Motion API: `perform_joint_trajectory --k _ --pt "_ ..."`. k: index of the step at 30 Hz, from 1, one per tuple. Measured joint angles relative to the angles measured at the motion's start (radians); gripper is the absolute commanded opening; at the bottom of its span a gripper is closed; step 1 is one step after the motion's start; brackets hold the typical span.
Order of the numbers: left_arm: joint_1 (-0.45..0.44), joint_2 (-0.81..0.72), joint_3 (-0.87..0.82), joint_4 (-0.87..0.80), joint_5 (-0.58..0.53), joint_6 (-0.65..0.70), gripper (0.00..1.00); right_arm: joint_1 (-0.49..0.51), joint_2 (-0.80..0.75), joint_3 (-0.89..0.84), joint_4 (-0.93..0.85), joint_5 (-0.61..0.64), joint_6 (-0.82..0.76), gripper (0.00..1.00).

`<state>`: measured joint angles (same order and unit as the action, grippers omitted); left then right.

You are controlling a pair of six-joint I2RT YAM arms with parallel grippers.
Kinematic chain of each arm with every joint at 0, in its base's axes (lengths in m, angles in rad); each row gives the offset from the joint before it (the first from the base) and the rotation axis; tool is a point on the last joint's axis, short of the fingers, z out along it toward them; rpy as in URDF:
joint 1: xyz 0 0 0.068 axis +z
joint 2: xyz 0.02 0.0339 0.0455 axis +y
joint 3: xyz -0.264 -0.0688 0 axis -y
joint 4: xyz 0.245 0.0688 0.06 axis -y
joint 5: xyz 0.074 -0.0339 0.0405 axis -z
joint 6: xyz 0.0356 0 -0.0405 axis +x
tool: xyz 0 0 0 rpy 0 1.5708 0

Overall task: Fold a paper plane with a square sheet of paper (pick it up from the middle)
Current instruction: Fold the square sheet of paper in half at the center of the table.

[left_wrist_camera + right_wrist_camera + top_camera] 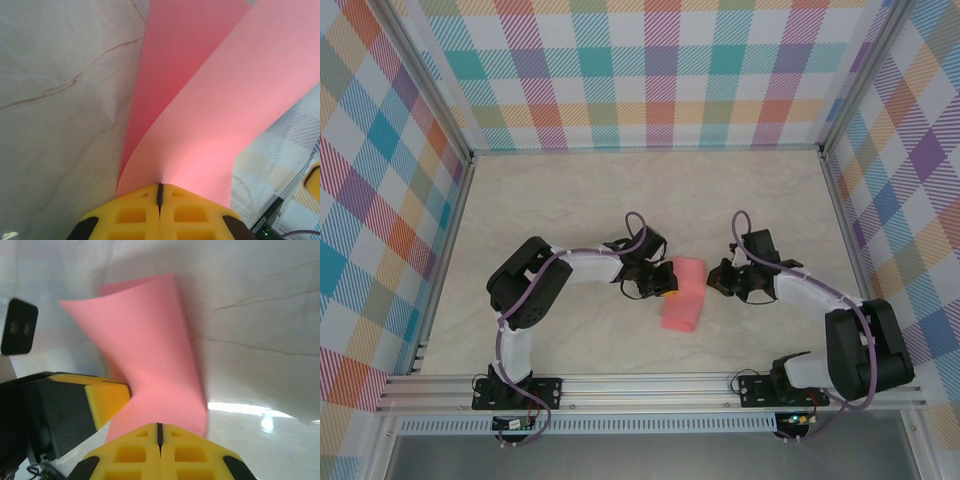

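The pale marbled surface (570,190) takes up the middle of the top view, with checked walls (650,80) in many colours on three sides. The left arm (535,285) and the right arm (850,340) both bend inward from the near edge and meet over the centre.

Between them is the square sheet of paper (684,300) — salmon-pink and plain. It is not flat. It is bent into a loose curve, and from above its lower part hangs toward the near edge.

The left fingers (667,283) are at the left edge of the sheet and the right fingers (718,278) are at its right edge. In the left wrist view the yellow left fingers (132,215) are pressed together with only a thin seam, and the sheet (210,115) rises out of this seam in a wide curve, so they are clamped on it. In the right wrist view the right fingers (190,455) are also together, and the sheet (150,355) comes down to their seam — but it is not pinched there. One left finger (107,397) touches the sheet from the side.
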<state>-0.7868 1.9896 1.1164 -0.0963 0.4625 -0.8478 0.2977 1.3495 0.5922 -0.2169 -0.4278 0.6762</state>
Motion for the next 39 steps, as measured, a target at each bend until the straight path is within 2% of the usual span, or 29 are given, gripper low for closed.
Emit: perform_joint_trajectory --k 5,10,19,25,29,33,39 --pt "0.000 0.003 0.002 -0.003 0.000 0.000 0.00 0.067 0.146 0.024 0.096 -0.045 0.020 0.00" --pt "0.000 0.003 0.001 -0.003 0.000 0.000 0.00 0.061 0.206 0.024 0.144 -0.056 0.030 0.00" --pt "0.000 0.002 -0.007 0.009 0.000 -0.001 0.00 -0.056 0.198 -0.003 0.143 -0.025 0.022 0.00" --pt "0.000 0.002 -0.007 0.009 0.000 -0.001 0.00 -0.107 0.104 -0.003 0.104 0.069 0.018 0.00" --pt "0.000 0.003 -0.005 0.008 0.001 -0.001 0.00 -0.032 0.078 0.013 0.118 0.066 0.006 0.00" --pt "0.000 0.003 -0.004 0.005 0.000 -0.001 0.00 0.074 0.147 0.060 0.168 0.039 0.002 0.00" --pt "0.000 0.004 0.000 -0.002 0.000 0.000 0.00 0.077 0.285 0.066 0.241 0.016 0.027 0.00"
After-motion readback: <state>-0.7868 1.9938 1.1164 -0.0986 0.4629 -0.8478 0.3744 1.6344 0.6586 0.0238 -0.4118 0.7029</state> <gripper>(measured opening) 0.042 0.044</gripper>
